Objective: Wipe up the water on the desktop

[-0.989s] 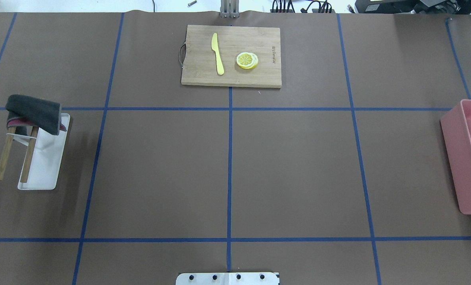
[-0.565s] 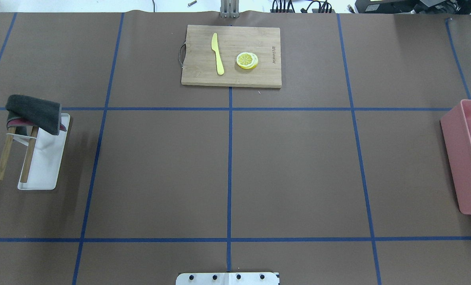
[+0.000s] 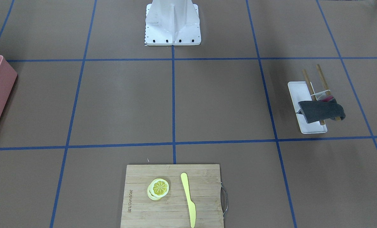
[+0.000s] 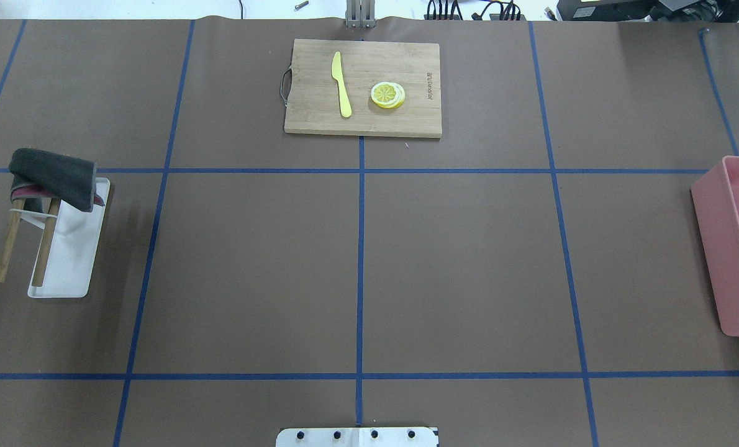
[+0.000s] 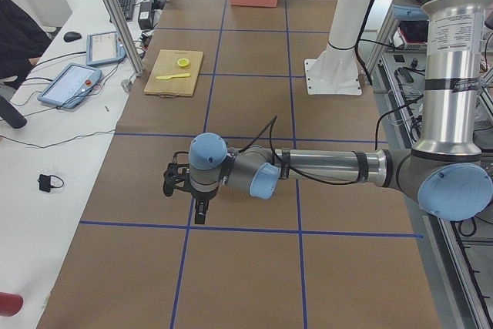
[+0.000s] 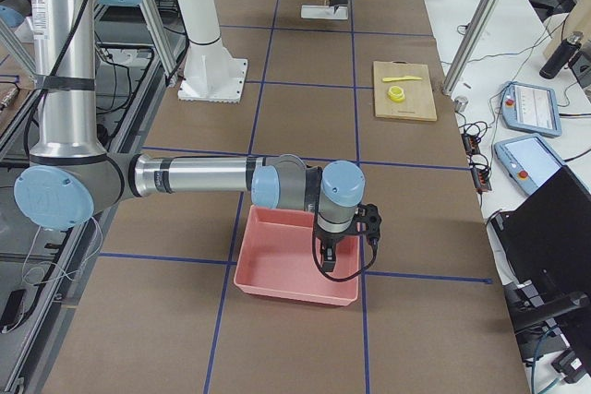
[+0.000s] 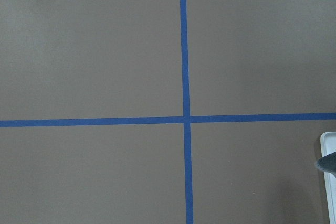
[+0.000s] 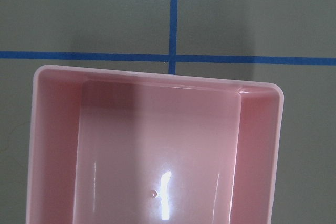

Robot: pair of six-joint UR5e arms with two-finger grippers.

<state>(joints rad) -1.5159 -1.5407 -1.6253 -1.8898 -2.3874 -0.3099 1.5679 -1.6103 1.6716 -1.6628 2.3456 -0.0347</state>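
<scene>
The brown desktop [image 4: 251, 267] with its blue tape grid fills both table views [image 3: 122, 101]; I make out no water on it. A dark grey cloth [image 4: 53, 177] hangs over a small wooden rack on a white tray [image 4: 65, 273] at the left. My left gripper [image 5: 173, 181] hovers over the table's left end; I cannot tell if it is open or shut. Its wrist view shows a tape crossing [image 7: 184, 119] and the tray's edge [image 7: 329, 182]. My right gripper [image 6: 325, 244] hovers over a pink bin [image 6: 295, 269]; I cannot tell its state.
The pink bin [image 4: 736, 248] stands at the right edge and looks empty in the right wrist view [image 8: 157, 74]. A bamboo cutting board [image 4: 320, 118] at the far middle carries a yellow knife [image 4: 341, 84] and lemon slices [image 4: 388, 94]. The robot's base [image 3: 172, 22] is at the near edge.
</scene>
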